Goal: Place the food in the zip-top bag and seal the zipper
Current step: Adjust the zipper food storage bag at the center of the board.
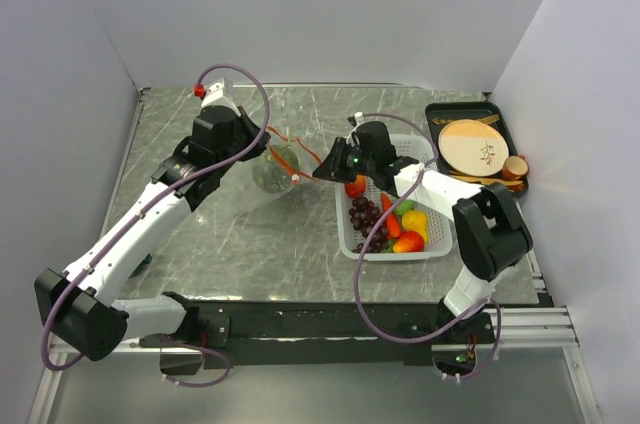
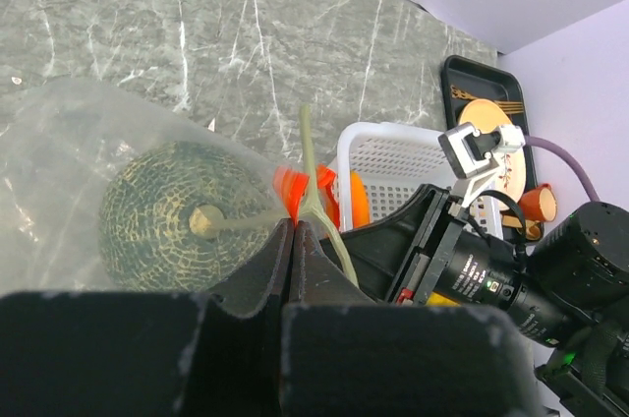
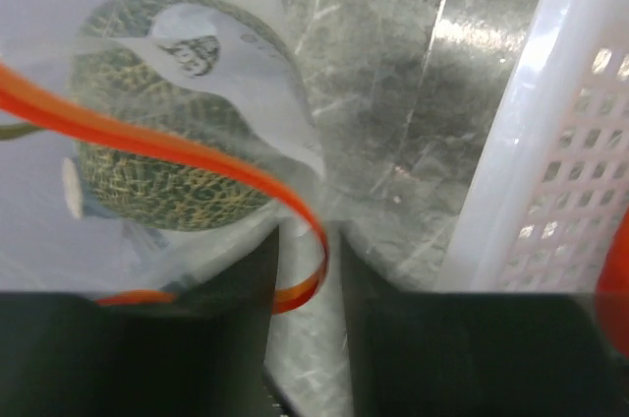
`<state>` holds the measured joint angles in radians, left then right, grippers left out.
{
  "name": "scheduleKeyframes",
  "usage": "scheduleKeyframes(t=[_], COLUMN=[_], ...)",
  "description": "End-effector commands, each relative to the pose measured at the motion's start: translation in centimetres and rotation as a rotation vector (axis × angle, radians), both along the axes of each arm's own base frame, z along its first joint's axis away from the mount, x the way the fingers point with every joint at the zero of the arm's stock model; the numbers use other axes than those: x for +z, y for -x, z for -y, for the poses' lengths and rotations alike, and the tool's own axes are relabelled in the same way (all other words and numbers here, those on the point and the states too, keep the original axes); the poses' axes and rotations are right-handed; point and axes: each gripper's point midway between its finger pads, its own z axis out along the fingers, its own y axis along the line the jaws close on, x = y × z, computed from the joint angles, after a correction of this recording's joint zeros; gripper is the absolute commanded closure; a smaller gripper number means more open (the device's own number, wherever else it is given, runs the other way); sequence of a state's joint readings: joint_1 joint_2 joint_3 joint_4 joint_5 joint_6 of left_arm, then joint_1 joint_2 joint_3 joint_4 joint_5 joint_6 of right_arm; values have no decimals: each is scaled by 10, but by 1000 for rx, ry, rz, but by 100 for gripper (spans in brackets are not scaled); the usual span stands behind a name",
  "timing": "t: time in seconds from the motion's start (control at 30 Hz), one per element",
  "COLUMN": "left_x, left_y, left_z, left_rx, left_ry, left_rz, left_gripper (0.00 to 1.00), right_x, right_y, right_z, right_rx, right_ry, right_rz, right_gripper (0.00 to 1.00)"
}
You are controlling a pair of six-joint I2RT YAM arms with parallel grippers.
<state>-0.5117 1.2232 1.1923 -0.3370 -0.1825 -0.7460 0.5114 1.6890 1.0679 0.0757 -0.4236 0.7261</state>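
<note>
Zip-top bag (image 1: 240,194): clear and crinkly, lying on the grey marble table (image 1: 250,254) left of the basket, mouth turned toward both grippers, held up at its mouth edge.
Basket (image 1: 345,214): white, perforated, just right of the bag; it holds the rest of the food.
Tray (image 1: 437,114): black, at the far right corner, well apart from the bag; it carries a tan round plate (image 1: 474,146) and a small brown cup (image 1: 515,166).
Left gripper (image 1: 265,140): at the far end of the bag's mouth, jaws pressed together on the zipper's strip, as the left wrist view shows.
Right gripper (image 1: 322,169): at the near end of the mouth, between bag and basket; its fingers (image 3: 265,269) stand narrowly apart, the strip curling through the gap and not pinched.
Melon (image 1: 272,170): dark green, netted, round, inside the bag near its mouth.
Grapes (image 1: 365,216): purple bunch in the basket's left half.
Tomato (image 1: 356,186): orange-red, in the basket's far left corner, just beside the right gripper.
Yellow piece (image 1: 414,222): mid-basket, with a red piece (image 1: 408,242) just nearer and a green piece (image 1: 405,207) just beyond.
Zipper (image 1: 290,149): thin orange-red strip, unsealed, running between the two grippers across the melon.
</note>
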Motion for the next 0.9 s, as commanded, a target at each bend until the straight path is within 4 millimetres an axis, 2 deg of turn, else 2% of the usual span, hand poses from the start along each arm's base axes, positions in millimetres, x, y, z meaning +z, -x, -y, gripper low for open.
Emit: scheduleKeyframes(t=[0.0, 0.03, 0.07, 0.13, 0.17, 0.23, 0.4, 0.43, 0.47, 0.57, 0.63, 0.7, 0.73, 0.77, 0.83, 0.87], left_x=[23, 18, 14, -2, -8, -27, -62, -70, -68, -54, -46, -39, -36, -24, -10, -10], left_y=[0, -1, -2, -5, -7, -8, -11, -13, -11, -9, -8, -10, -9, -9, -2, -2], left_z=[-4, -4, -5, -5, -6, 1, 28, 28, 35, 42, 37, 28, 23, 23, 17, 14], left_rx=[9, 12, 18, 21, 25, 0, -127, -116, -140, -174, -159, -114, -93, -97, -89, -81], left_ry=[30, 23, 18, -5, -7, -24, -34, -50, -34, 16, 21, 5, 0, 14, 35, 27], left_rz=[71, 60, 50, 2, -18, -77, -183, -236, -236, -161, -139, -121, -117, -71, -8, -4], left_gripper=[99, 99, 99, 99, 99, 99, 99, 99, 99, 99, 99, 99, 99, 99, 99, 99], right_x=[42, 47, 63, 77, 95, 106, 113, 113, 92, 106, 108, 97, 77, 77, 69, 64], right_y=[-10, -13, -13, -15, -14, -13, -16, -18, -19, -22, -26, -38, -38, -39, -38, -38], right_z=[-12, -8, -5, 2, 5, 9, -5, -8, -8, -9, -7, -6, 0, 2, 6, 10], right_rx=[13, -5, -15, -43, -53, -54, 17, 21, 27, 19, 4, -15, -17, -24, -39, -49], right_ry=[-68, -56, -65, -53, -68, -69, -93, -95, -47, -69, -56, 24, 93, 102, 118, 134], right_rz=[107, 140, 186, 257, 308, 355, 365, 355, 281, 339, 353, 302, 238, 241, 235, 222], right_gripper=[95, 98, 98, 99, 99, 98, 96, 96, 96, 94, 92, 93, 93, 92, 83, 80])
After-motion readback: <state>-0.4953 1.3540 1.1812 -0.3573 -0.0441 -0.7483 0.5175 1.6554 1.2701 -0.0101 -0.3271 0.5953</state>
